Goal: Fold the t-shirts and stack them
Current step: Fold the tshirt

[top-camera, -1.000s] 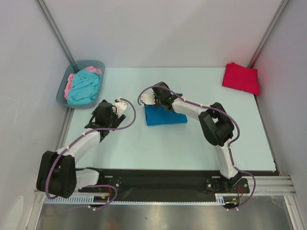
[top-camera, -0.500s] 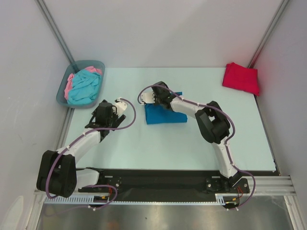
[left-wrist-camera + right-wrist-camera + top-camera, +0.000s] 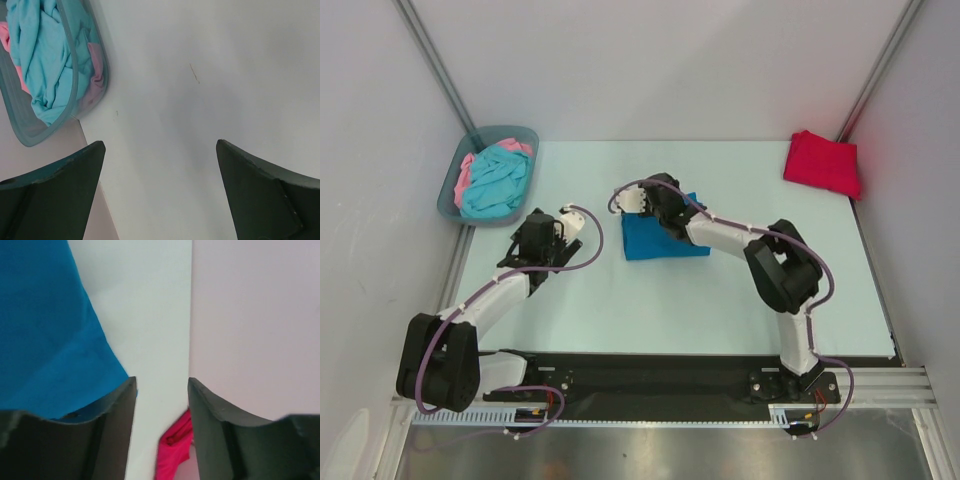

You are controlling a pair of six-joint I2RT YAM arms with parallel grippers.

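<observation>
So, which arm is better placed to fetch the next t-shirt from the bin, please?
Left: its open claw hovers near the grey-blue plastic bin; the right claw is over the folded deep-blue cloth t-shirt.

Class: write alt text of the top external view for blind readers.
A folded blue shirt lies centrally, the open right gripper at its far edge. The open left gripper is near a bin of turquoise and pink shirts; a red shirt lies far right.

Plain blue shirt (image 3: 658,246), red shirt (image 3: 822,163)
</observation>
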